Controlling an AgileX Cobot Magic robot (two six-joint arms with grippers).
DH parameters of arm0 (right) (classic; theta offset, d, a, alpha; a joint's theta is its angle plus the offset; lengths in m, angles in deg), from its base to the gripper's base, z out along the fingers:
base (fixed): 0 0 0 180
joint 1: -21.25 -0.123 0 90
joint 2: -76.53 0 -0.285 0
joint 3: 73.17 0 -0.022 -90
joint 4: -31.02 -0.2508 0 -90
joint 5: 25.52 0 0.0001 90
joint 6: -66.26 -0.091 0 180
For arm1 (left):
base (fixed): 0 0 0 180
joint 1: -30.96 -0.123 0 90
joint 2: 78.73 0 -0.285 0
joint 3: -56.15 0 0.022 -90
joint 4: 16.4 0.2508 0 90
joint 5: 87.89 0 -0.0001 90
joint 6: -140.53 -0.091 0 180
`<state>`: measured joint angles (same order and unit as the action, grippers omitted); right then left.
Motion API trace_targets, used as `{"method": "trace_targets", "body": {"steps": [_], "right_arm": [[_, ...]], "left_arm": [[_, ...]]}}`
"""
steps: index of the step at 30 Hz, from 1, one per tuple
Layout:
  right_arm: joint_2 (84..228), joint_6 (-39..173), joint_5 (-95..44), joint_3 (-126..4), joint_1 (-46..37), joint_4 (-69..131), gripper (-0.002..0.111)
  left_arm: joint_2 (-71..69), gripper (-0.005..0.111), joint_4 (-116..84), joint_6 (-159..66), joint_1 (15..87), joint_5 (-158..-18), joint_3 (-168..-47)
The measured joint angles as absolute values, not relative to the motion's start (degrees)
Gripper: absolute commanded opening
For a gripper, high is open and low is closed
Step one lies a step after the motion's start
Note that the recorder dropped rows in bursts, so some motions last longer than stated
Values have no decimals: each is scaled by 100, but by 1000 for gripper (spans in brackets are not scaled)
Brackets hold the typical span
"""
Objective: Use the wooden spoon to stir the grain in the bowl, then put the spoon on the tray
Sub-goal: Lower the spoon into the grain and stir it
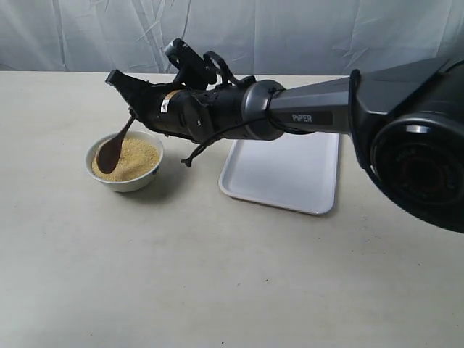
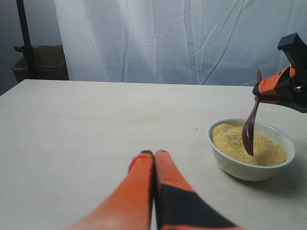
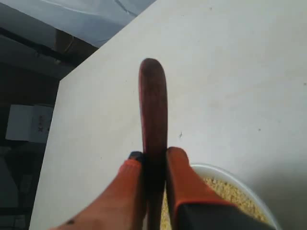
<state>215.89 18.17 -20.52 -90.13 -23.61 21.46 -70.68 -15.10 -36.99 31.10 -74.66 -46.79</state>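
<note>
Stirring is in hand: the right pincer [image 3: 153, 158] clamps the slim reddish-brown wooden spoon [image 1: 114, 150], its scoop at the pale-yellow grain [image 1: 141, 156] in the round white bowl [image 1: 136, 185]. Once the stirring is done, it should lift the spoon across to the flat white tray [image 1: 290, 177]. The left pincer [image 2: 154, 154] is pressed together.

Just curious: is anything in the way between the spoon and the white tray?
Nothing visible. The wooden spoon dips into the bowl; the tray lies beside it, partly hidden by the arm.

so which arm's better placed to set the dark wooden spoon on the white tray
Right: the right gripper holds the slim dark wooden spoon, nearer the flat white tray. The left gripper is shut, empty.
</note>
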Motion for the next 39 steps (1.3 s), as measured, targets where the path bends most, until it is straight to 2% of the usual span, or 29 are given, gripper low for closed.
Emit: {"method": "trace_targets", "body": {"steps": [11,27,30,32,34,39], "right_arm": [[21886,1806,-1756,-9013,-2361,2008,-1],[21886,2016,-2025,-9040,-2350,1997,-1],[21886,2039,-2060,-9040,-2350,1997,11],[21886,2039,-2086,-9040,-2350,1997,26],[21886,2061,-2134,-9040,-2350,1997,34],[21886,2095,-2224,-9040,-2350,1997,34]], "left_arm": [[-7068,0,-1510,-3699,3110,-7466,-4679],[-7068,0,-1510,-3699,3110,-7466,-4679],[-7068,0,-1510,-3699,3110,-7466,-4679],[-7068,0,-1510,-3699,3110,-7466,-4679],[-7068,0,-1510,-3699,3110,-7466,-4679],[-7068,0,-1510,-3699,3110,-7466,-4679]]}}
